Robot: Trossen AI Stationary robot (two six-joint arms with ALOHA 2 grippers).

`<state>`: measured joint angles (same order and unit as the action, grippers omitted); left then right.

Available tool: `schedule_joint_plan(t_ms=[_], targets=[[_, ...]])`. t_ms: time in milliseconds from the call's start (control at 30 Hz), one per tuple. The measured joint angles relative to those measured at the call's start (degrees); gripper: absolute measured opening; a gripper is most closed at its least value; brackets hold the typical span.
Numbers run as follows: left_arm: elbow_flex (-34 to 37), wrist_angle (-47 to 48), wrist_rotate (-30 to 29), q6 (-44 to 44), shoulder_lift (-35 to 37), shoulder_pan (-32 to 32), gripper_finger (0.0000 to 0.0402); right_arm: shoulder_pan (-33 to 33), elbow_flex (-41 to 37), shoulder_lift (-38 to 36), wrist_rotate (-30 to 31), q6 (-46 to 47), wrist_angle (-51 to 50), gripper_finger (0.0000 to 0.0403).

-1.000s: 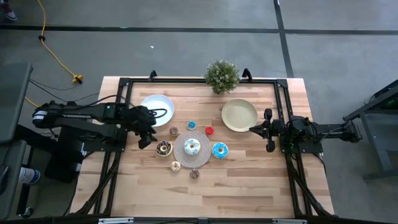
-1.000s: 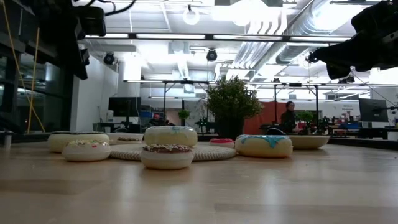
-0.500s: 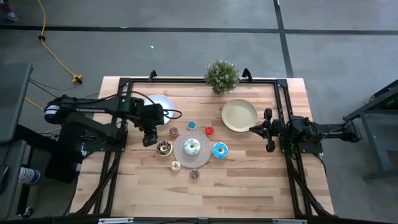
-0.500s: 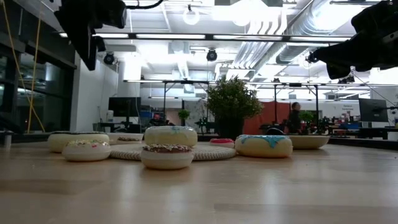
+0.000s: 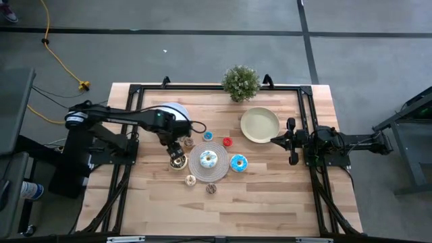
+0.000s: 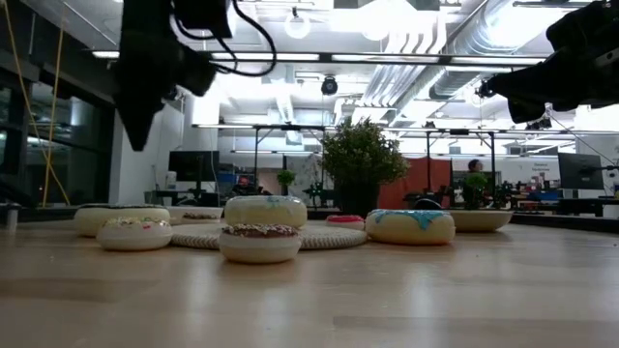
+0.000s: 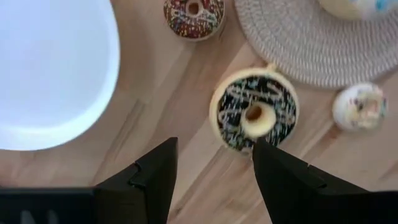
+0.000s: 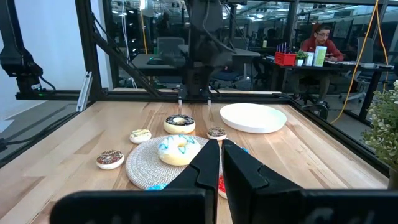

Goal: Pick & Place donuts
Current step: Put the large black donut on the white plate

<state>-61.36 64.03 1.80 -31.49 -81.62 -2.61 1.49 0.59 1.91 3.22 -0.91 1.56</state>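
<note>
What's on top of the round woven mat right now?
One white ring donut with blue icing sits on the pale round woven mat, near its centre. Nothing else rests on it; the other donuts lie on the wood around it. Whatever is under that donut is hidden.

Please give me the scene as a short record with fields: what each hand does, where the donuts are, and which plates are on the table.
left hand: open, above the dark-iced donut, near the white plate
right hand: shut, waiting at the table's right side beside the cream plate
woven mat: holds one white-blue donut
other donuts: lie on the wood around the mat
plates: both hold nothing
plant: at the far edge
</note>
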Motion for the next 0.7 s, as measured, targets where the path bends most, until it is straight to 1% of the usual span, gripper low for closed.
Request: schedule_joint_plan(t_ms=[133, 233, 433, 700], targets=[[0.0, -2.7, -0.1, -3.2, -2.4, 0.5, 0.0200, 0.0, 0.0, 0.0, 0.0, 0.0, 0.0, 0.0012], [0.0, -3.5, -0.7, -3.3, -3.3, 1.9, 0.0200, 0.0, 0.0, 0.0, 0.0, 0.0, 0.0, 0.0012], [0.1, -3.7, -5.3, -3.3, -3.6, 5.8, 0.0200, 0.0, 0.0, 0.0, 0.0, 0.0, 0.0, 0.0012], [0.8, -4.4, -7.7, -4.6, -3.7, 8.8, 0.0200, 0.0, 0.0, 0.0, 0.0, 0.0, 0.2, 0.0012]])
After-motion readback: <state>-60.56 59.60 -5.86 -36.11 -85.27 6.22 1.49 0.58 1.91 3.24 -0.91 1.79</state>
